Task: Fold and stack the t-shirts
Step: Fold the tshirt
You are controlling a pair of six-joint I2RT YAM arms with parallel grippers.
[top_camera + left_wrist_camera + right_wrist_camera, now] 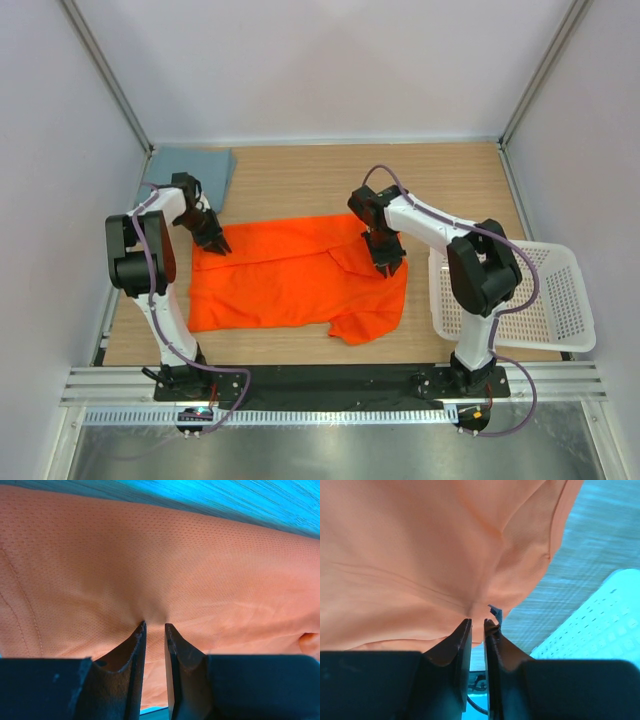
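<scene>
Orange t-shirt point(280, 275) lies spread on the table point(400, 180), near right corner rumpled; white basket point(560, 300) just to its right. At its far left corner I see the left fingers point(131, 650) narrow, slightly open just over the smooth cloth; at its far right edge the right fingers point(455, 645) are narrow too, cloth gathered at their tips, but I cannot tell whether they grip. Grey-blue t-shirt point(192, 168) lies beyond the orange one's far left corner, apart.
</scene>
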